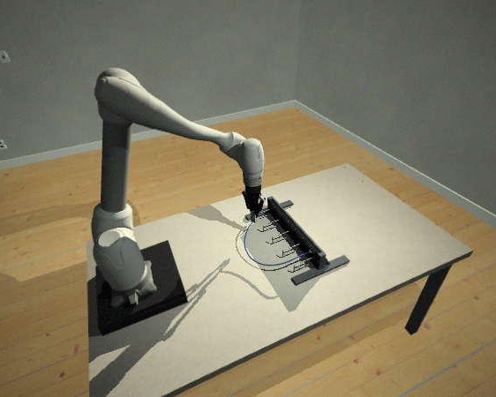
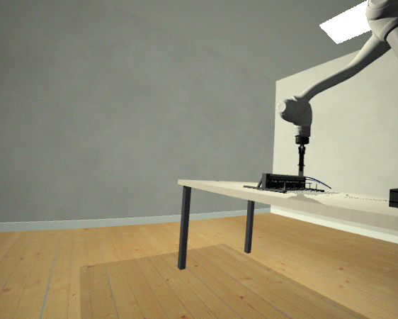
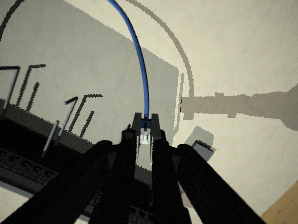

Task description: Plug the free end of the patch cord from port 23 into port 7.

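The black patch-panel rack (image 1: 296, 234) stands on the table on two flat feet. A blue patch cord (image 1: 259, 256) runs from a port near the rack's right end in a wide arc over the table to my gripper. My gripper (image 1: 253, 211) is shut on the cord's clear plug (image 3: 145, 136), pointing down, just in front of the rack's left part. In the wrist view the plug sits between the two dark fingers with the blue cord (image 3: 139, 60) leading away, and the rack's front (image 3: 30, 160) lies at lower left. From the side view the gripper (image 2: 301, 169) hangs right by the rack (image 2: 283, 181).
Thin wire cable-guide hooks (image 1: 276, 240) stick out of the rack's front toward the cord. The robot's black base plate (image 1: 138, 282) sits at the table's left end. The table edge (image 1: 380, 291) runs near the rack's right foot.
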Motion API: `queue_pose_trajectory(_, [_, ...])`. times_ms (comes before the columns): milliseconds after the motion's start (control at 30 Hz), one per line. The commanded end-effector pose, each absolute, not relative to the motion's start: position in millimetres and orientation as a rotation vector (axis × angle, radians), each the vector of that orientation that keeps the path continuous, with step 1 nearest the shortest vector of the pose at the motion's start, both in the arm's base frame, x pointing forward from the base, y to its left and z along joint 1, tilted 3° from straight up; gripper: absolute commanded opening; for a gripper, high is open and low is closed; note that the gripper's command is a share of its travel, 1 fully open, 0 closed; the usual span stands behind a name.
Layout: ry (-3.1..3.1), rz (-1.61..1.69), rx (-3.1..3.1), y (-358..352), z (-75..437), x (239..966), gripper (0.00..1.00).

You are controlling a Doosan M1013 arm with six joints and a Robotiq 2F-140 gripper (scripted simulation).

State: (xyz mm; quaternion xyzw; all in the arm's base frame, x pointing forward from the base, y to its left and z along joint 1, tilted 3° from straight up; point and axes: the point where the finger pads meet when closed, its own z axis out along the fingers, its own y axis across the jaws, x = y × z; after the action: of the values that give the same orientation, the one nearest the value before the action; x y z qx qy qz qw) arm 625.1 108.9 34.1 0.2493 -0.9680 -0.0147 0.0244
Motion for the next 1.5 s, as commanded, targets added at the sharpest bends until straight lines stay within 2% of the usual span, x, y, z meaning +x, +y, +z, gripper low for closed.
queue_pose_trajectory(0, [-3.017, -0.04, 0.672, 107.3, 35.6, 633.4, 0.0])
queue_pose_trajectory(633, [-3.077, -0.03, 0.24, 99.7, 41.7, 670.1, 0.0])
queue_pose_trajectory(1467, [-3.085, -0.025, 0.074, 96.7, 44.0, 684.0, 0.0])
